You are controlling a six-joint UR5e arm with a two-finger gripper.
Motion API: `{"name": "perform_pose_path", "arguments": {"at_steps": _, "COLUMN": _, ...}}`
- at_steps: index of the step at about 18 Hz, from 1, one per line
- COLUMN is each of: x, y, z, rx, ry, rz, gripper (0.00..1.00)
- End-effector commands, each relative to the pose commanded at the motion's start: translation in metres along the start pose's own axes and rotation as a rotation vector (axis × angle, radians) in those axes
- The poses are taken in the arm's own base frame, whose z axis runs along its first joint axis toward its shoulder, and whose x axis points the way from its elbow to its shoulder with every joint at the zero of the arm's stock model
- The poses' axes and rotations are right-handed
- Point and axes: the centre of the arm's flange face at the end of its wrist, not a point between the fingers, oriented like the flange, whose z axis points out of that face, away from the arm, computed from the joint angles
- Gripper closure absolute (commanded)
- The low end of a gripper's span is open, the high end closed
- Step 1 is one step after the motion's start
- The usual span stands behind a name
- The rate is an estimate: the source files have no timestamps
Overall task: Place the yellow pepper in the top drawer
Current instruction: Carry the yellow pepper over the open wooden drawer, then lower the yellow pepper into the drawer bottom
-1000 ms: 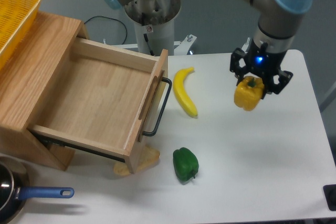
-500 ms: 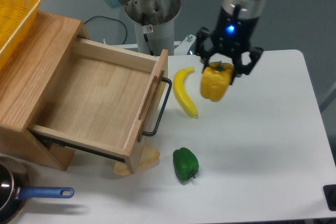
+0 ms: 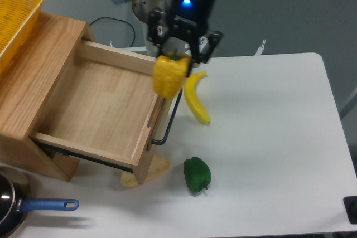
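The yellow pepper (image 3: 169, 76) hangs in the air over the front panel of the top drawer (image 3: 95, 107), held from above. My gripper (image 3: 177, 55) is shut on the pepper's top, with its black fingers on either side of the stem. The drawer is pulled out and its light-wood inside is bare. Its black bar handle (image 3: 170, 116) faces right, just below the pepper.
A banana (image 3: 195, 97) lies on the white table just right of the drawer handle. A green pepper (image 3: 197, 175) sits nearer the front. A yellow wire basket (image 3: 14, 12) stands on the cabinet top at left. A pot with a blue handle (image 3: 42, 205) is at bottom left.
The gripper has carried the yellow pepper leftward from over the right side of the table, past the banana, to above the drawer's front panel.
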Motion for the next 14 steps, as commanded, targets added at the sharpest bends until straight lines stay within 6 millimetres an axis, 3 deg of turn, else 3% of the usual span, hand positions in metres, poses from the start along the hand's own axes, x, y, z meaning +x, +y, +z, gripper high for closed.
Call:
{"name": "perform_pose_path", "arguments": {"at_steps": 6, "x": 0.031, "y": -0.01, "z": 0.029, "rx": -0.014, "ry": 0.043, "rz": 0.028, "gripper": 0.82}}
{"name": "perform_pose_path", "arguments": {"at_steps": 9, "x": 0.039, "y": -0.007, "z": 0.047, "rx": -0.043, "ry": 0.063, "rz": 0.038, "gripper": 0.82}}
{"name": "perform_pose_path", "arguments": {"at_steps": 14, "x": 0.067, "y": -0.007, "z": 0.082, "rx": -0.134, "ry": 0.07, "rz": 0.094, "gripper": 0.82}}
